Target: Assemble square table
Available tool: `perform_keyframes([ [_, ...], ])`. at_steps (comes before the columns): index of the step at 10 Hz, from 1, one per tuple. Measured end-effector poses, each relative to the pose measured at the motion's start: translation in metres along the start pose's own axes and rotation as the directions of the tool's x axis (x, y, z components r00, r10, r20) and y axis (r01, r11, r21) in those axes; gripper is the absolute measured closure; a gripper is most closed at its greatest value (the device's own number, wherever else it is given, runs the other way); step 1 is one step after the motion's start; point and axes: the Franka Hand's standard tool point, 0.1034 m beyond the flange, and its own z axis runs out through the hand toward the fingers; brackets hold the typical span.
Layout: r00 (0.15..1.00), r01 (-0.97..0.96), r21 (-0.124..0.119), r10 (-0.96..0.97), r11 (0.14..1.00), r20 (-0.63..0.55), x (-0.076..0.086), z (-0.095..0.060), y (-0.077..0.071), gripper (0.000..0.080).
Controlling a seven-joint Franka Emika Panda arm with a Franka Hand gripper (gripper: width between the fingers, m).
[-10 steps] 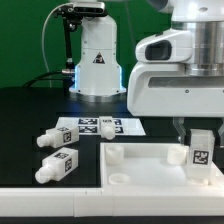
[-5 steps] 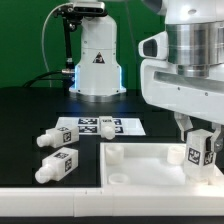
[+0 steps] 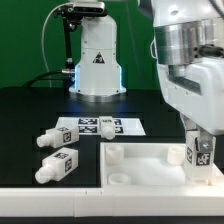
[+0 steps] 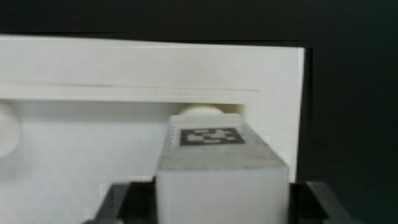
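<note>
Since the earlier frame, the arm's wrist (image 3: 190, 60) has turned. The leg (image 3: 200, 152) it carries stays over the same corner of the tray-like top (image 3: 140, 168) and now presents a narrower face to the exterior view.

Jaws: closed on the leg, one finger on each side, at a moderate span. In the wrist view the leg (image 4: 217, 160) fills the space between the two dark fingers, with its tagged face toward the camera.

Leg position: upright, at the corner of the top nearest the exterior view's right. Its lower end sits inside the raised rim. Whether it touches the tray floor cannot be determined. In the wrist view a rounded corner socket (image 4: 203, 108) lies just beyond the leg's end.

Tray contents: the top lies flat on the bench (image 3: 30, 110) with its open side up. Inside the rim, two round sockets (image 3: 113, 154) show on the side toward the exterior view's left. The held leg is the one part standing within the rim.

Other parts: two loose legs (image 3: 52, 139) lie on their sides on the bench, toward the exterior view's left of the top and apart from it. The marker board (image 3: 100, 127) lies flat behind them, in front of the robot base (image 3: 97, 60).
</note>
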Motion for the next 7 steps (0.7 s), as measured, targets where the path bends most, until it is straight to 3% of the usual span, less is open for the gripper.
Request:
perform_keyframes([
  [1,0.997,-0.073,0.015,0.073,0.997,0.014,-0.003,0.001,0.0,0.0514],
  [2,1.0,0.002,0.009,-0.002,1.0,0.016,-0.003,0.001,0.001,0.0514],
  [3,1.0,0.019,0.007,-0.019,1.0,0.015,-0.003,0.001,0.001,0.0438],
  [4,0.98,0.201,-0.005,-0.201,0.98,0.012,-0.005,0.002,0.002,0.0438],
  [5,0.921,0.389,-0.013,-0.389,0.921,0.015,-0.009,0.002,0.001,0.0235],
  [6,0.848,0.531,-0.024,-0.53,0.847,0.03,-0.014,0.002,0.001,0.0176],
  [7,0.83,0.558,-0.02,-0.557,0.83,0.03,-0.013,0.002,0.001,0.0156],
])
